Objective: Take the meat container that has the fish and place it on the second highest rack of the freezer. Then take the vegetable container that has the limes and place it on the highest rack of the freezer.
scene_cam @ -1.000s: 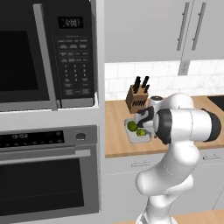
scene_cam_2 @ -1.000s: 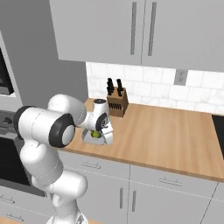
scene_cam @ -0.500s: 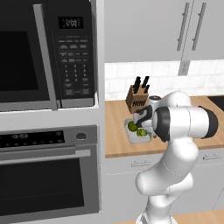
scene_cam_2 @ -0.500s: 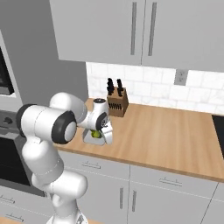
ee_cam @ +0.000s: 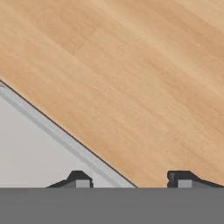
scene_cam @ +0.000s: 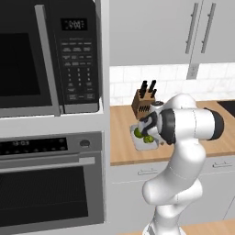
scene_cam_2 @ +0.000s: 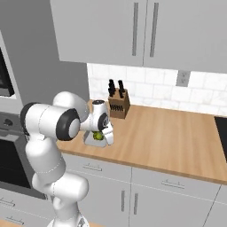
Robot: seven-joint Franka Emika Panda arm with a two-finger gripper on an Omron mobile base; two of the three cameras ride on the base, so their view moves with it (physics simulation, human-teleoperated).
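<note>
The vegetable container is a shallow white tray with green limes in it, on the wooden counter in front of the knife block. My gripper points down at the tray's right edge, the hand partly covering it. From the other side the tray and a lime peek out below the hand. In the hand view the tray's grey rim runs diagonally. My gripper is open, one fingertip over the tray and the other over bare wood.
A knife block stands at the back against the tiled wall. The microwave and wall oven fill a tall column to the left. The counter stretches to the right, with cabinets above.
</note>
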